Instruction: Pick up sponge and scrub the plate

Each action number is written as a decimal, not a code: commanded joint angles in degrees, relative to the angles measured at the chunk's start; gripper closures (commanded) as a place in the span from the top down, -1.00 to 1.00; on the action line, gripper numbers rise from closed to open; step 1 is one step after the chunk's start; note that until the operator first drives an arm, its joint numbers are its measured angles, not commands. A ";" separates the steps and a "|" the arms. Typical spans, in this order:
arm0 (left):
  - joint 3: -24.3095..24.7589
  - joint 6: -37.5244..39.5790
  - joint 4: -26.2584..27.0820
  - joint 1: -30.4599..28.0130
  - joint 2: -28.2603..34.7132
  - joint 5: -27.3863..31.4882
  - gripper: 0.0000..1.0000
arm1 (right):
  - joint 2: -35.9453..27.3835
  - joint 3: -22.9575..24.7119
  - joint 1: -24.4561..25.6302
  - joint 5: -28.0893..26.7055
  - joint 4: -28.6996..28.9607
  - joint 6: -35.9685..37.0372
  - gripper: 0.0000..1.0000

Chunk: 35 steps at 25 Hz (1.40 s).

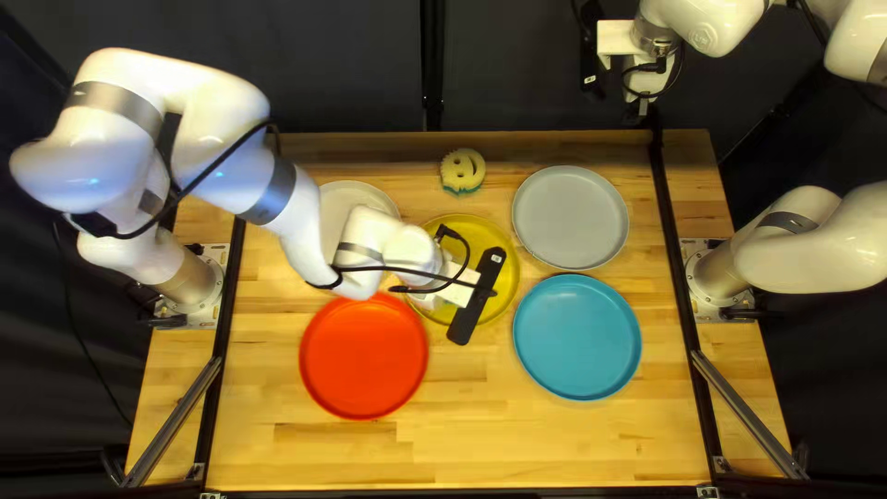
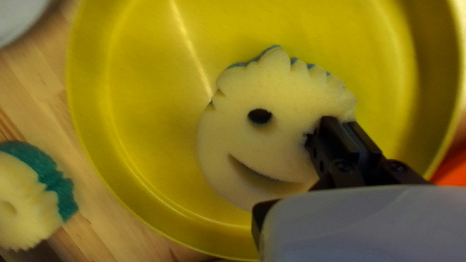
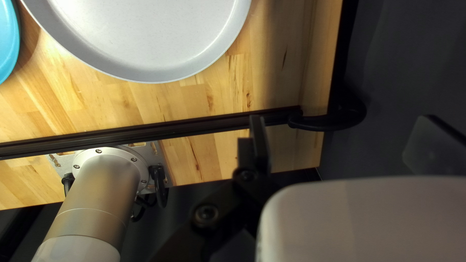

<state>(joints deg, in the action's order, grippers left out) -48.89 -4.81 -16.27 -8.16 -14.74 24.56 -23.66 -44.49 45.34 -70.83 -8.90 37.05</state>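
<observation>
Up close, the left gripper [image 1: 428, 301] has its fingers pinched nearly together on the edge of a smiling sponge [image 2: 262, 150], beside one eye, inside the rim of the yellow plate [image 2: 131, 121]. The red plate [image 1: 363, 358] and pale plate [image 1: 337, 217] sit near it; beyond its far rim lies a second sponge [image 1: 459, 168]. Farther out are the grey plate [image 1: 570, 217] and blue plate [image 1: 577, 337]. Past the table's far edge, the right gripper [image 1: 644, 113] hangs wide open, holding nothing.
</observation>
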 commanded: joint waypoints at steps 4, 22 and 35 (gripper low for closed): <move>-7.34 -2.95 1.02 0.38 -4.33 2.23 -1.00 | 0.00 0.00 0.00 0.00 0.00 0.00 1.00; -13.12 -14.96 7.08 7.83 -8.43 2.80 -1.00 | 0.00 0.00 0.00 0.00 0.00 0.00 1.00; -8.74 -5.34 2.80 1.04 -5.85 1.15 -1.00 | 0.00 0.00 0.00 0.00 0.00 0.00 1.00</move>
<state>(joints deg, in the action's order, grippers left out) -57.77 -11.38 -12.77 -6.19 -20.90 25.47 -23.66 -44.49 45.34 -70.83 -8.90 37.05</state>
